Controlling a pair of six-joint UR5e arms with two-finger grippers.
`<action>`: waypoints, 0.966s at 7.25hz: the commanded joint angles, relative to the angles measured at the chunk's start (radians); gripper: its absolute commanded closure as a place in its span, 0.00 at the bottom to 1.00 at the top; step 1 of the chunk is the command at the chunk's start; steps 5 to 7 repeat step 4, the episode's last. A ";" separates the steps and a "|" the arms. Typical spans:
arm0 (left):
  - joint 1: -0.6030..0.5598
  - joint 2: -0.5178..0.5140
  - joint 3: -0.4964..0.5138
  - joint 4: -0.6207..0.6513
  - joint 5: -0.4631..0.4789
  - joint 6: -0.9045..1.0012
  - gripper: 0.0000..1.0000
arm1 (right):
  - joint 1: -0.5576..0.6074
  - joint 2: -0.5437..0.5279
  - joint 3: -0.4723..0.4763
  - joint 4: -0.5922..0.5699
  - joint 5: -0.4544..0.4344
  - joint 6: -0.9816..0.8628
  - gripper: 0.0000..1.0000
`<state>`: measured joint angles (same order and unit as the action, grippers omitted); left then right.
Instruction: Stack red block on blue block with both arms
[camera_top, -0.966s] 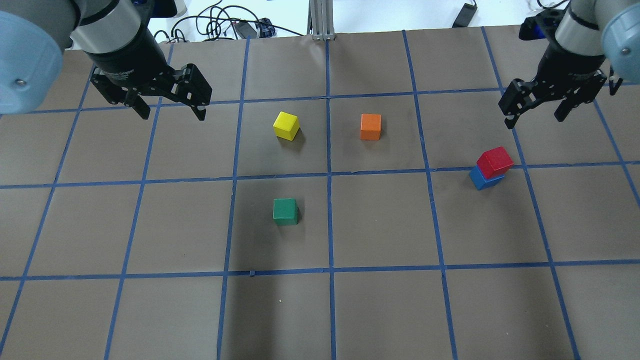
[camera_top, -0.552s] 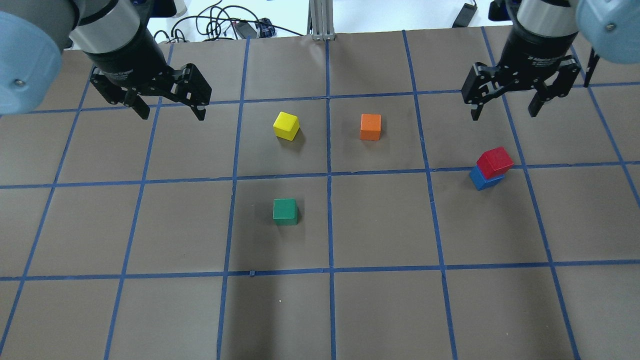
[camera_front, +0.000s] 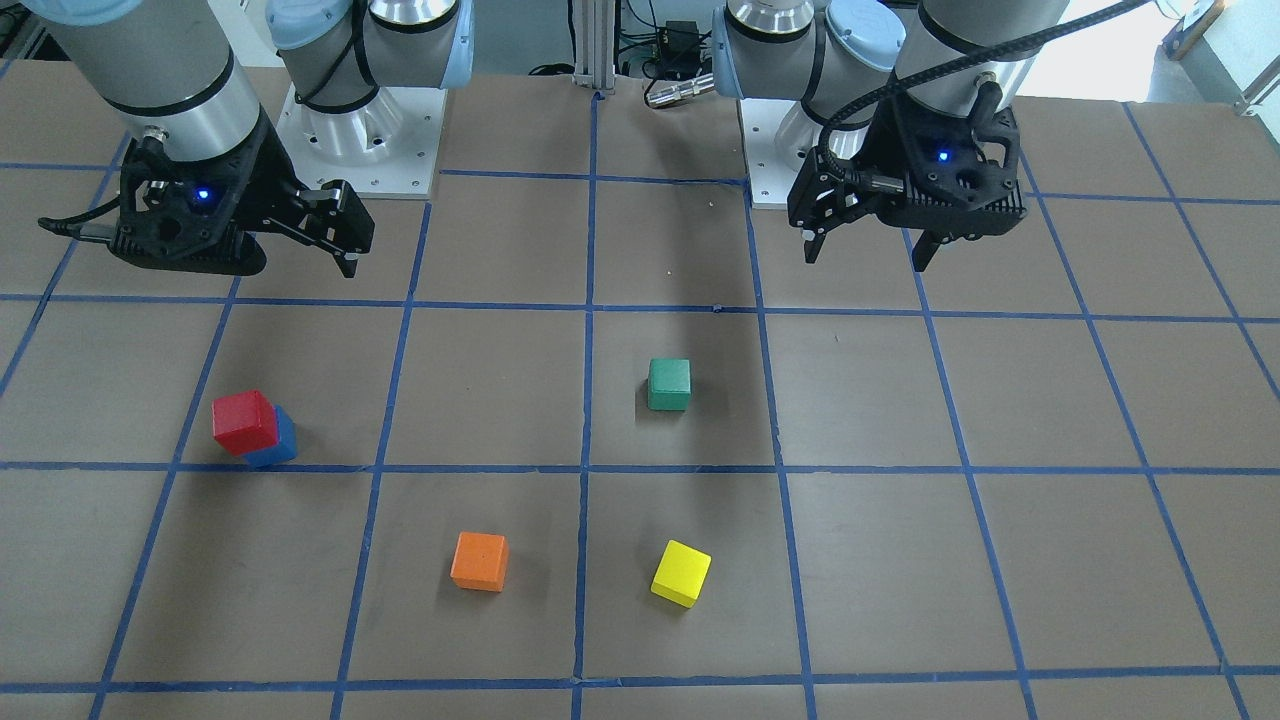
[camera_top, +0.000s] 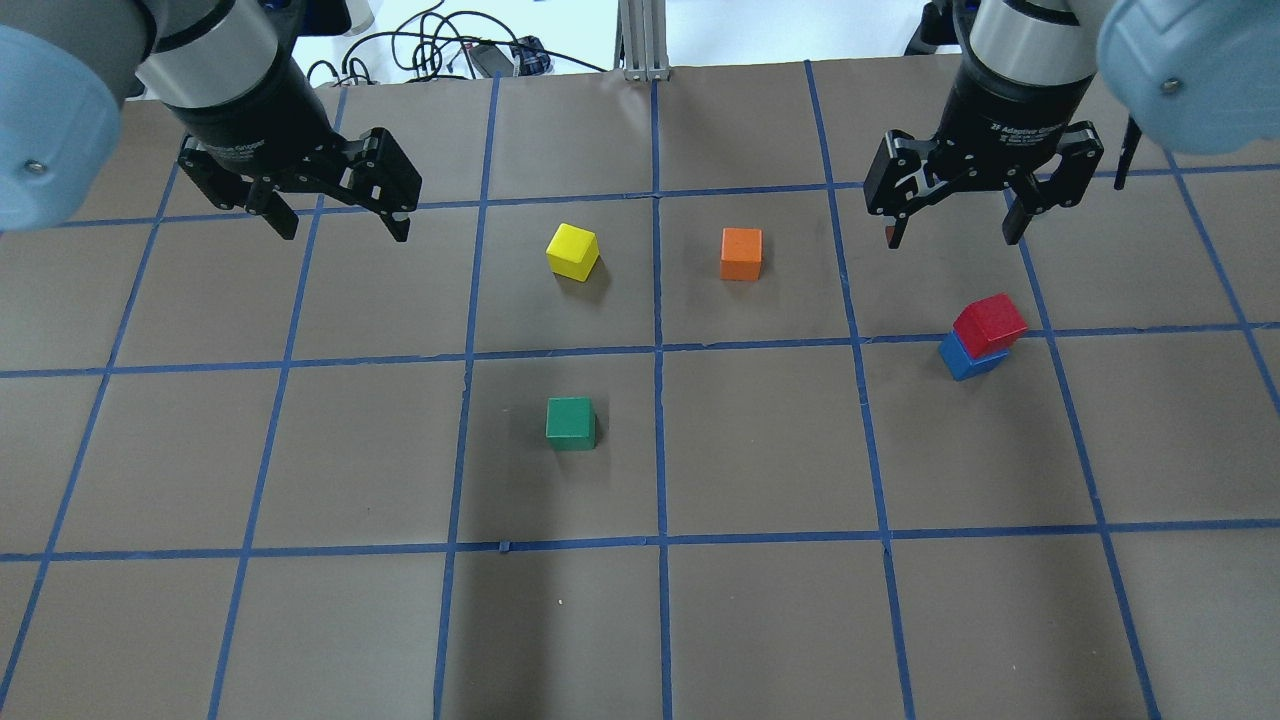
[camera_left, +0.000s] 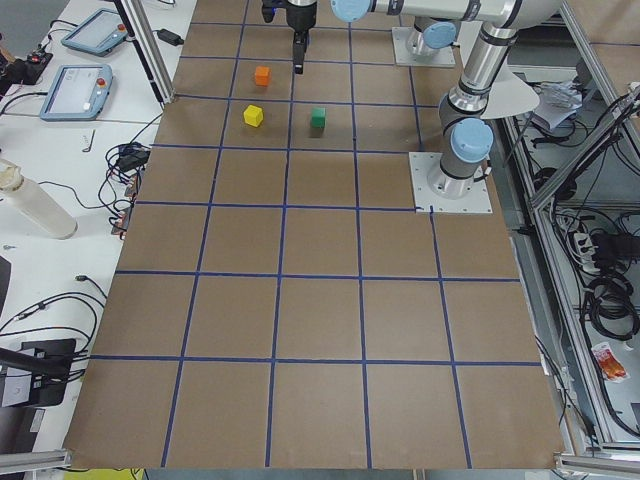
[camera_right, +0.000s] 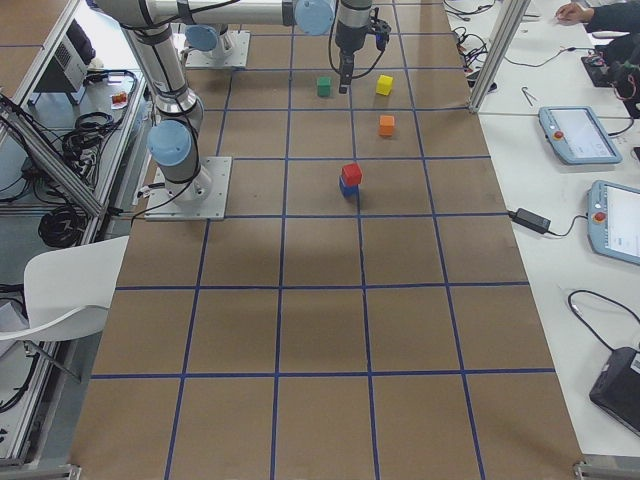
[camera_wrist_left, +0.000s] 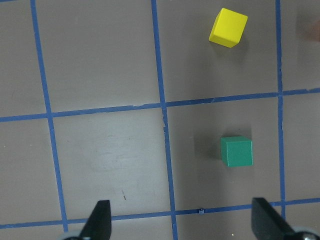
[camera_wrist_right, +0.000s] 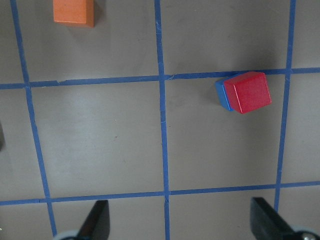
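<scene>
- Red block (camera_top: 990, 322): rests on top of the blue block (camera_top: 968, 360), turned a little and set off to one side, so a strip of blue shows beneath it; nothing grips it
- Blue block: stands on the tabletop (camera_top: 760, 620) on the robot's right side, right at a blue tape line (camera_top: 660, 450) of the grid; it carries the red block
- Right tool (camera_top: 951, 237): fingers spread wide with nothing between them; raised above the tabletop, clear of the stack; blue light lit in the front-facing view
- Left tool (camera_top: 343, 232): fingers likewise spread wide and empty; raised over the robot's left side, well apart from the stack and from every cube; blue light lit
- Orange cube (camera_top: 741, 253): alone in a grid square near the middle of the tabletop, apart from the stack
- Yellow cube (camera_top: 573, 250): in the square beside the orange cube's, turned at an angle to the grid
- Green cube (camera_top: 570, 422): in the square next to the yellow cube's, on the robot's side, square to the tape lines
</scene>
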<state>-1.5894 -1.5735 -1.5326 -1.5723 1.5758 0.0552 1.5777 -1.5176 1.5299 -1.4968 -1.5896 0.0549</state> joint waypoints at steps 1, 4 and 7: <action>0.000 0.003 -0.001 0.000 0.001 0.002 0.00 | 0.001 -0.004 0.012 -0.003 0.019 0.063 0.00; 0.000 0.001 0.002 0.000 0.007 0.009 0.00 | 0.001 -0.016 0.016 -0.007 0.011 0.060 0.00; 0.000 0.001 0.002 0.000 0.007 0.009 0.00 | 0.001 -0.016 0.016 -0.007 0.011 0.060 0.00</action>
